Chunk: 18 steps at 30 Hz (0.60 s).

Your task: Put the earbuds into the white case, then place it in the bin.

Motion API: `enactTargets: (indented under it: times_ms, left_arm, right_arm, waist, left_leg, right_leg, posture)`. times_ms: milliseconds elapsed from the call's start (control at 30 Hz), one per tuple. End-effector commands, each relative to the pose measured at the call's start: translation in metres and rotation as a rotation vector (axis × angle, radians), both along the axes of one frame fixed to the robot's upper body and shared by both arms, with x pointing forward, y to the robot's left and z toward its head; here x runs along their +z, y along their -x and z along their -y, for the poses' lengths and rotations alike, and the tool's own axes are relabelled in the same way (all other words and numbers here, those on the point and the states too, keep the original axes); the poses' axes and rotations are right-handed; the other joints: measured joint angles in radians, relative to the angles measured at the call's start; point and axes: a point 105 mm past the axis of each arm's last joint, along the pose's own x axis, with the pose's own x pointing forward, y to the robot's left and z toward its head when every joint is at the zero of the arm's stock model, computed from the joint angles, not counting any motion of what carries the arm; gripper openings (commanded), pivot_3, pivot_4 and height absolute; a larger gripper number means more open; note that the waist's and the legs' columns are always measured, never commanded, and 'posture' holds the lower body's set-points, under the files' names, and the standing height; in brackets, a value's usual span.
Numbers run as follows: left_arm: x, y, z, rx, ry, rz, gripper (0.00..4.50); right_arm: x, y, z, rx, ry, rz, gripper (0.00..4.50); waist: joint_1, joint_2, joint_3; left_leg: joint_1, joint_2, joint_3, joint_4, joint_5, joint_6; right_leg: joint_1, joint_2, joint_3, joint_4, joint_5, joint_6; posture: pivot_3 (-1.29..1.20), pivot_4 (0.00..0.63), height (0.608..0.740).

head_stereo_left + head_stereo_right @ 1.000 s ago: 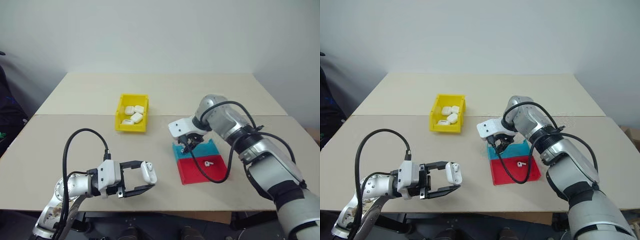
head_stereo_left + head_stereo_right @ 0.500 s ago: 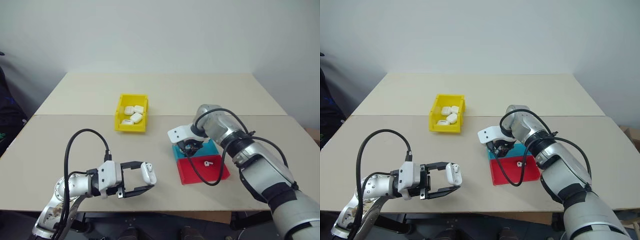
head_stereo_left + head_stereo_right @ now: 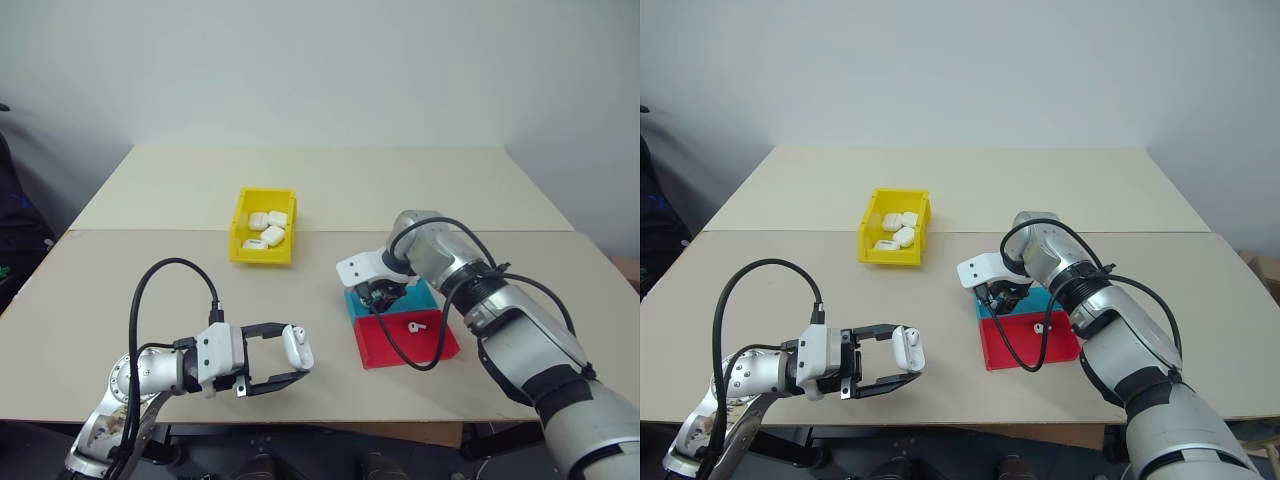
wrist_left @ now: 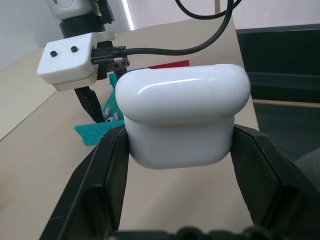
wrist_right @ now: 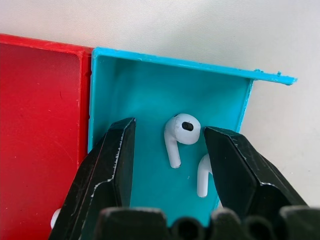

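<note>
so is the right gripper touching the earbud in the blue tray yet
Apart. The right wrist view shows blue tray floor on both sides between the open right gripper and the earbud.

A bare robotics test room or lab is showing here, not a home or a shop. Plain white walls (image 3: 320, 70) are meeting in a corner at the back, with nothing hanging on them. Two pale beige counter tops (image 3: 300, 190) are sitting pushed together edge to edge, their seam running straight across. Black cables (image 3: 135, 310) are looping openly over the robot's metal arms. The props are looking staged for a trial: a small yellow bin (image 3: 264, 240) is holding several white cases, and a shallow blue-and-red tray (image 3: 400, 320) is lying nearby. Some dark equipment (image 3: 15, 230) is standing at the left edge, too cut off to identify.
</note>
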Motion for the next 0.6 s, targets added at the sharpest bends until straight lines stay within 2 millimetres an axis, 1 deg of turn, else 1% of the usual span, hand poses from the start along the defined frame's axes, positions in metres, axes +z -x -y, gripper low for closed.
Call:
enactTargets:
  times_ms: [33, 67, 167, 600]
  left_arm:
    - [0.0070, 0.0016, 0.0040, -0.023, 0.009, 0.045, 2.77]
    - [0.0070, 0.0014, 0.0041, -0.023, 0.009, 0.046, 2.77]
    - [0.0065, 0.0012, 0.0040, -0.023, 0.007, 0.046, 2.77]
    - [0.0060, 0.0005, 0.0044, -0.026, 0.005, 0.047, 2.77]
  right_arm:
    - [0.0047, -0.0008, -0.0001, 0.010, -0.002, 0.019, 2.58]
    - [0.0046, -0.0009, 0.0002, 0.009, -0.002, 0.019, 2.58]
    - [0.0037, -0.0005, 0.0016, 0.016, -0.001, 0.019, 2.03]
    - [0.0025, -0.0005, 0.0026, 0.027, -0.003, 0.032, 2.03]
  waist:
    - [0.000, 0.000, 0.000]
    - [0.000, 0.000, 0.000]
    - [0.000, 0.000, 0.000]
    - [0.000, 0.000, 0.000]
  left_leg:
    - [0.000, 0.000, 0.000, 0.000, 0.000, 0.000]
    - [0.000, 0.000, 0.000, 0.000, 0.000, 0.000]
    - [0.000, 0.000, 0.000, 0.000, 0.000, 0.000]
    - [0.000, 0.000, 0.000, 0.000, 0.000, 0.000]
  right_leg:
    - [0.000, 0.000, 0.000, 0.000, 0.000, 0.000]
    - [0.000, 0.000, 0.000, 0.000, 0.000, 0.000]
    - [0.000, 0.000, 0.000, 0.000, 0.000, 0.000]
    - [0.000, 0.000, 0.000, 0.000, 0.000, 0.000]
  posture:
    - [0.00, 0.150, 0.740]
    - [0.00, 0.150, 0.740]
    - [0.00, 0.150, 0.740]
    - [0.00, 0.150, 0.740]
